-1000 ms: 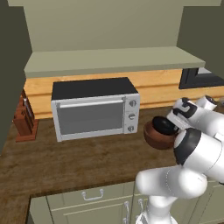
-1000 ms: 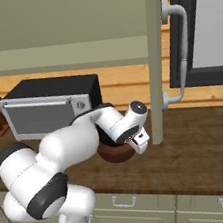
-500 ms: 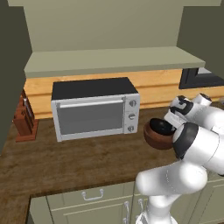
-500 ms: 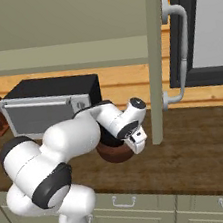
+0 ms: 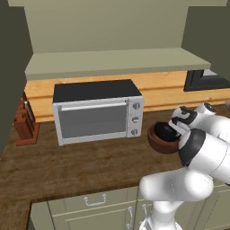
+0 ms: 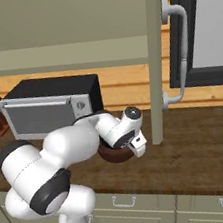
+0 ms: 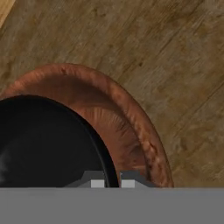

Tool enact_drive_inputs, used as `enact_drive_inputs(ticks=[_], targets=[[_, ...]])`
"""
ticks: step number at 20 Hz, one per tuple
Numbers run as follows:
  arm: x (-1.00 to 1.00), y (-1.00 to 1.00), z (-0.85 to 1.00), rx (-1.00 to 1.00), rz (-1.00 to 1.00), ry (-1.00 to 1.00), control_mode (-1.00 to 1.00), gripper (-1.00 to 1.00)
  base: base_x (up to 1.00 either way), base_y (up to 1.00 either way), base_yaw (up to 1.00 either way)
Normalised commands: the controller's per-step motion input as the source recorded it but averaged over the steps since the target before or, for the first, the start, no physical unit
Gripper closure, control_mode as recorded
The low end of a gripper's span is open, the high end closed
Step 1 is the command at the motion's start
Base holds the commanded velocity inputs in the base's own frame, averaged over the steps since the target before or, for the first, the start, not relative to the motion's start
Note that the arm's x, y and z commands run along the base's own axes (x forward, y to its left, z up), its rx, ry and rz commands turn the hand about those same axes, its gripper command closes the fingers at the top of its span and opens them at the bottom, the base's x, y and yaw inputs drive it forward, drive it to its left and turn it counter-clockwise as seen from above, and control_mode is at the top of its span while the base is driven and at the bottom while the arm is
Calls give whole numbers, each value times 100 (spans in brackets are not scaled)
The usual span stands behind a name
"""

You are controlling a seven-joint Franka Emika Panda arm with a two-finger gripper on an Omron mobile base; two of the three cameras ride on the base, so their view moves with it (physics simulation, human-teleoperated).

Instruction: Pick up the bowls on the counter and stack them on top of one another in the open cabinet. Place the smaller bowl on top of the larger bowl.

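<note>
The larger bowl (image 5: 158, 140) sits on the counter (image 5: 76, 164), just right of the toaster oven (image 5: 96, 111), and the smaller bowl (image 5: 165, 132) rests inside it. The gripper (image 7: 109, 180) is down at the smaller bowl's rim, its fingertips pinched on either side of that rim. At the far left of the counter stands a knife block (image 5: 26, 121). The open cabinet (image 5: 114, 60) runs above the oven, along the far wall. Right of the bowls, a window frame (image 6: 192, 30) sits behind a curved door handle (image 6: 179, 48).

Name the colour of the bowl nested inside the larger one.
Near-black smaller bowl; clearest in the hand view.
</note>
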Motion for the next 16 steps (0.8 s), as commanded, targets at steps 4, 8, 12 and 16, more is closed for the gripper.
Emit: enact_drive_inputs(ticks=[4, 8, 12, 16], targets=[[19, 1, -33, -11, -2, -1, -100, 100, 0, 0, 0], [2, 0, -16, -3, 0, 0, -100, 100, 0, 0, 0], [0, 0, 0, 0, 0, 0, -100, -100, 0, 0, 0], [-5, 0, 23, 0, 0, 0, -100, -100, 0, 0, 0]])
